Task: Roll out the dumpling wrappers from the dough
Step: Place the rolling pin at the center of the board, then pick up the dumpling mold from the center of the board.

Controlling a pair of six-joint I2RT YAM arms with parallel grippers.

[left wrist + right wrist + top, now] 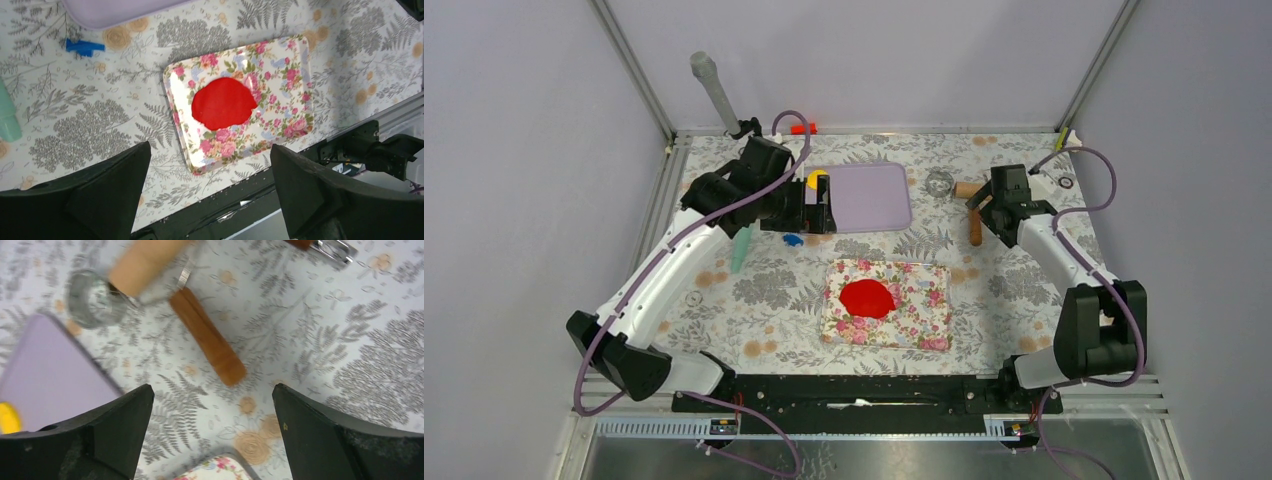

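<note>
The dough point(868, 298) lies as a flat red sheet on the floral tray point(927, 322) mid-worktop point(764, 290), touched by neither arm. The left end effector point(816, 210) is held spread wide beside the lilac board point(869, 195), and the right end effector point(212, 387) is equally spread and empty over the brown wooden rod point(207, 335). If the rod is taken for rolling, it is best gripped across its middle, jaws square to its length, so that it is not tipped or sent rolling — and the metal ring point(92, 300) nearby is left undisturbed.

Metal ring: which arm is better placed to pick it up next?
Right, likely. The right claw, open, hangs close beside the metal ring; the left claw, also open, sits beside the purple tray.
</note>
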